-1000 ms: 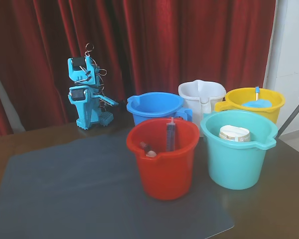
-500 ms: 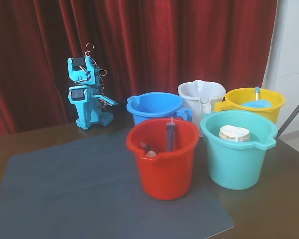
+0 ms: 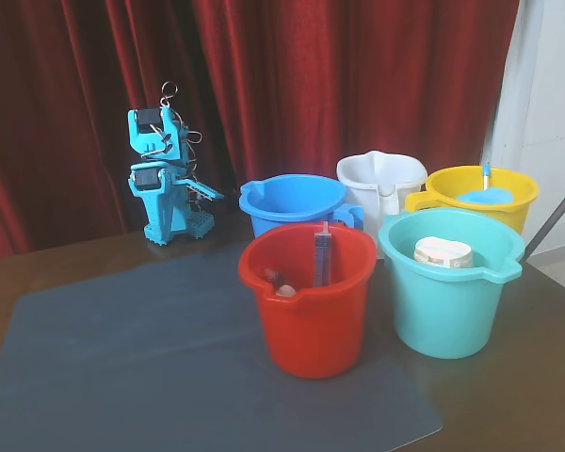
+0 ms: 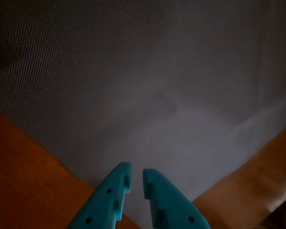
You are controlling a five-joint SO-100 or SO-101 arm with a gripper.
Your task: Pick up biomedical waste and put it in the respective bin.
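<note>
Buckets crowd the right half of the fixed view, standing on a dark brown wooden table that is partly covered by a grey rectangular mat. Nearest the lower centre is a red plastic bucket, with a syringe leaning upright against its inner wall and a small pale object at the bottom left of its inside, too small to identify. Just to its right stands the turquoise plastic bucket with a pouring lip, the two close together but apart. Inside the turquoise bucket, toward the lower middle of its opening, lies the crushed white paper cup with orange print, resting below the rim.

Behind the red bucket is a darker blue plastic bucket; to its right a white plastic bucket, and at the right edge a yellow plastic bucket holding something light blue with a thin stick rising from it. A deep red curtain fills the background.

In the upper left of the fixed view the small turquoise robot arm sits folded up over its base, well apart from every bucket. The wrist view shows the gripper at the bottom centre, its two turquoise fingers nearly together with only a thin slit between the tips, and nothing held. Below them are the grey mat and corners of brown table.
</note>
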